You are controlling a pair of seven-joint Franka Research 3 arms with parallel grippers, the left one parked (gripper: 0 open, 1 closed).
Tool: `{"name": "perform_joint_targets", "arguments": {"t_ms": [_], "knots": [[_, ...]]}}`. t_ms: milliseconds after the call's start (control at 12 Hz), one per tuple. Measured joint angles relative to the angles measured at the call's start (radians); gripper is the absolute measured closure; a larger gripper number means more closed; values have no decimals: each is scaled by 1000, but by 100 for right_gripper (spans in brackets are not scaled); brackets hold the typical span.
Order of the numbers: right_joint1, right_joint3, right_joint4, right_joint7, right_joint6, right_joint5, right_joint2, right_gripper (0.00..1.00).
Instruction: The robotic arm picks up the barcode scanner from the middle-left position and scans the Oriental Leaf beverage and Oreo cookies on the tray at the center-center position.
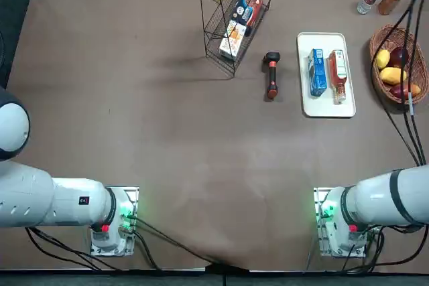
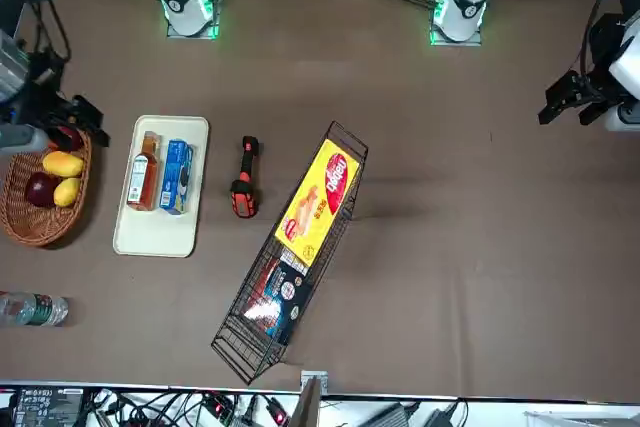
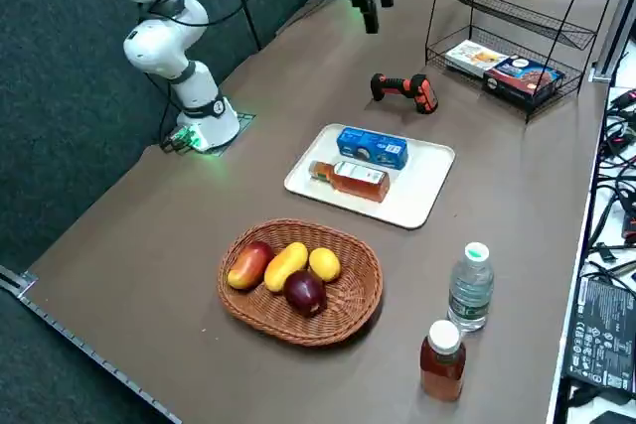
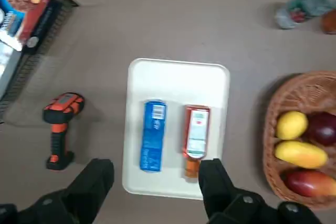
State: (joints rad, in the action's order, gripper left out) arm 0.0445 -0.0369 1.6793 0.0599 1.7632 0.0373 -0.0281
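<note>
While the right claw (image 4: 157, 174) hangs spread wide above the counter (image 4: 210, 3), the barcode scanner (image 4: 60, 130) lies beside the tray (image 4: 130, 129); it should straddle the handle (the slim part) squarely before closing.

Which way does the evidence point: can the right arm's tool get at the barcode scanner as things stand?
Probably yes. The right tool looks open, and the barcode scanner lies on bare table beside the tray, with nothing visible on top of it.
</note>
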Motion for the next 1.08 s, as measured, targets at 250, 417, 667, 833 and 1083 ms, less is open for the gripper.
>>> {"name": "perform_joint_targets", "arguments": {"t_ms": [250,417,667,833,1083], "knots": [[-40,-1,0,1,-40,-40,49,0],[-40,1,0,1,-71,-41,54,0],[-42,3,0,1,-84,-44,56,0],[-53,2,0,1,-125,-46,72,0],[-72,2,2,1,-173,-46,103,0]]}}
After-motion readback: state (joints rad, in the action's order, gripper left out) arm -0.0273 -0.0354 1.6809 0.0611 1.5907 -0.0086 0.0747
